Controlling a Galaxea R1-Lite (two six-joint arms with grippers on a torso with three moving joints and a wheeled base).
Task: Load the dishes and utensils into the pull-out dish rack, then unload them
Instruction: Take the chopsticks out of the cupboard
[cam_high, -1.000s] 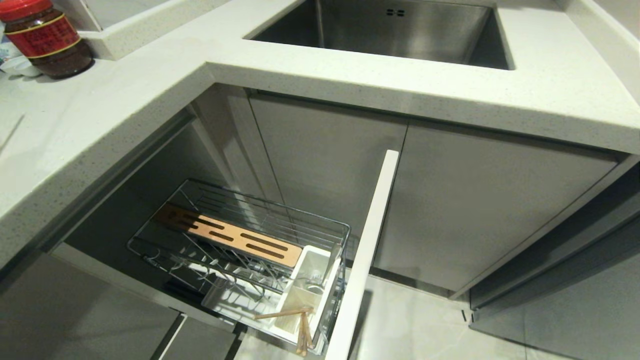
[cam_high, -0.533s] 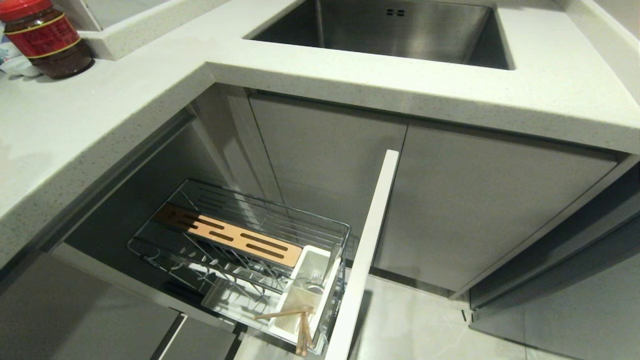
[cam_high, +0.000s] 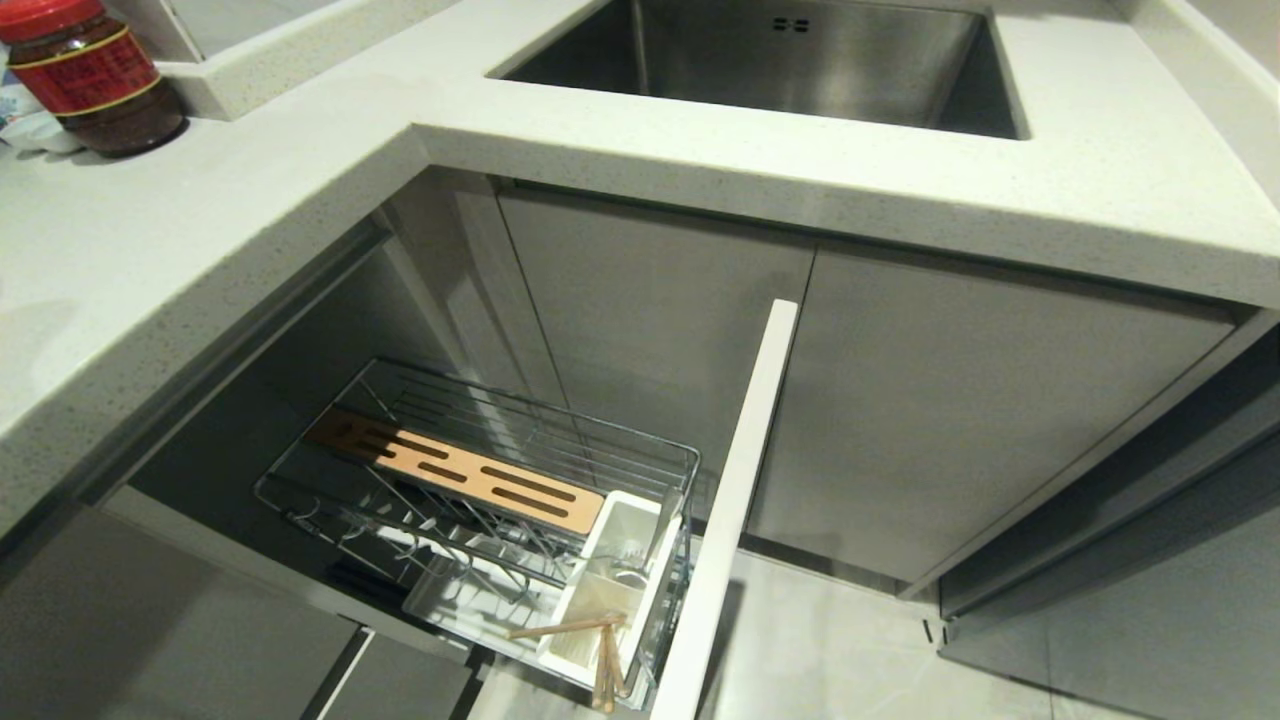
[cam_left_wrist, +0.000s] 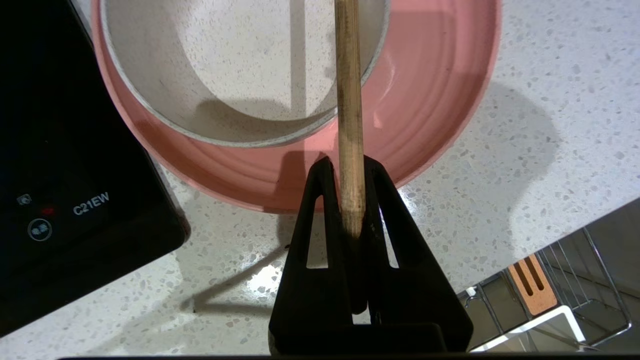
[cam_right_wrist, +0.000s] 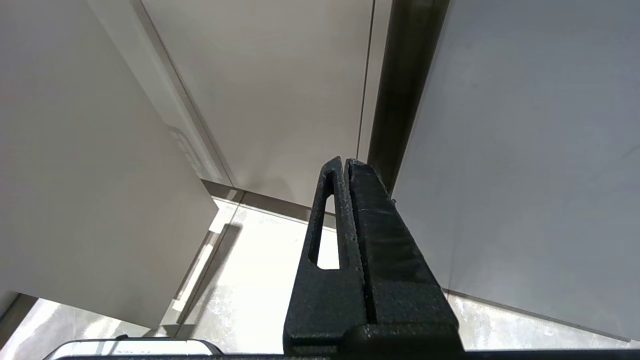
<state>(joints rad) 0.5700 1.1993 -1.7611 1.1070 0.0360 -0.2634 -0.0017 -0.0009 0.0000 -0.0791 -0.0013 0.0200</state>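
My left gripper (cam_left_wrist: 350, 167) clamps a chopstick (cam_left_wrist: 348, 100) over the plate (cam_left_wrist: 425, 100); right gripper (cam_right_wrist: 345, 165) is closed, idle.

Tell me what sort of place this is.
Most likely a home kitchen: a steel sink set in a speckled countertop, a pull-out dish rack under it, and a black cooktop beside a pink plate and a bowl.

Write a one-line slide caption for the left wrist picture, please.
Left gripper clamps a light wooden chopstick above a pink round plate holding an off-white round bowl.
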